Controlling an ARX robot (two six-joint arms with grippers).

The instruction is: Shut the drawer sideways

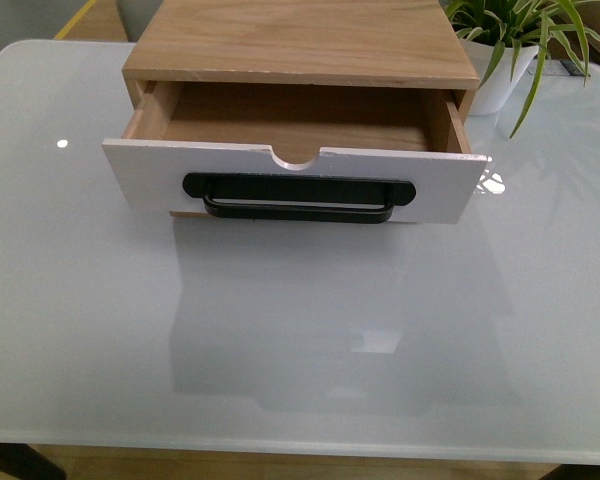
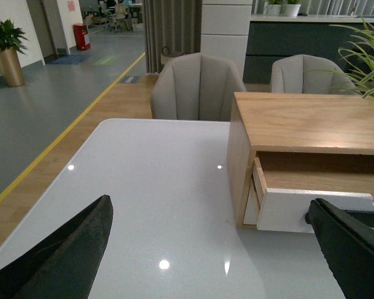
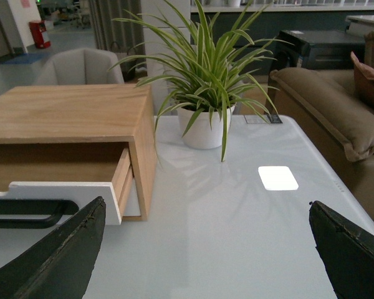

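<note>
Front view: I see the drawer [image 1: 250,165] pulled out, upper centre, on the worktop [image 1: 300,340]. It looks stiff, probably light and smooth, so I'd push its flat white panel. Left wrist view: left gripper [image 2: 209,208] wide, empty, near the drawer's corner. Right wrist view: right gripper [image 3: 207,208] wide, empty.

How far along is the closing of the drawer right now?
Nothing looks done yet: the drawer stands pulled out of its wooden case, its inside showing. In hand: the left gripper and right gripper are open near it, touching nothing. Left: pushing the drawer fully in.
</note>
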